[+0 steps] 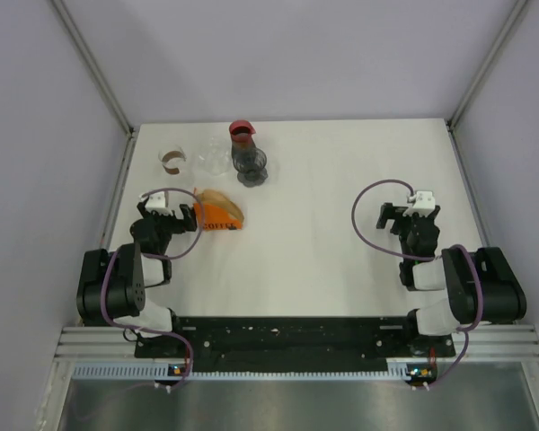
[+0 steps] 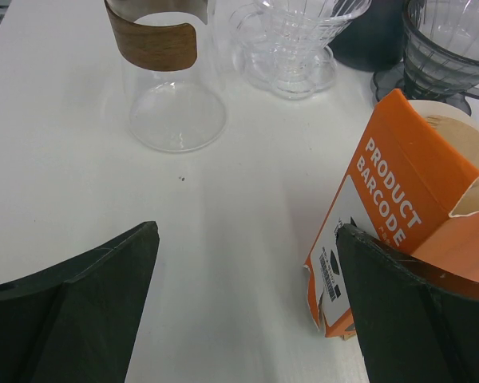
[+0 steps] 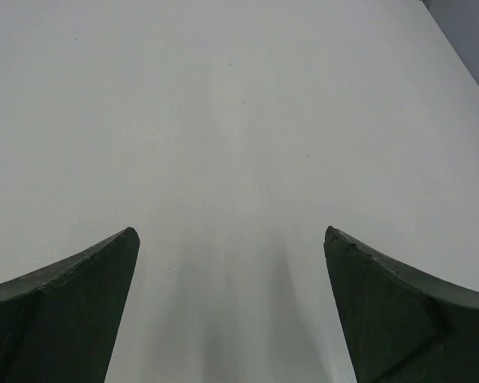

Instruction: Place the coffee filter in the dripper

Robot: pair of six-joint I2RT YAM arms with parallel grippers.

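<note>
An orange filter box (image 1: 221, 215) lies on the white table, with tan paper coffee filters (image 1: 216, 196) poking from its open end. A clear glass dripper (image 1: 214, 160) and a dark dripper (image 1: 250, 167) stand behind it. My left gripper (image 1: 168, 214) is open and empty just left of the box. In the left wrist view the left gripper (image 2: 246, 231) has the box (image 2: 399, 199) beside its right finger, with the filters (image 2: 463, 132), the clear dripper (image 2: 291, 40) and the dark dripper (image 2: 451, 48) ahead. My right gripper (image 1: 411, 215) is open and empty; its wrist view (image 3: 230, 233) shows only bare table.
A glass carafe with a wooden collar (image 1: 172, 160) stands at the back left; it also shows in the left wrist view (image 2: 176, 88). A red-rimmed object (image 1: 241, 130) stands behind the dark dripper. Metal frame rails (image 1: 117, 193) border the table sides.
</note>
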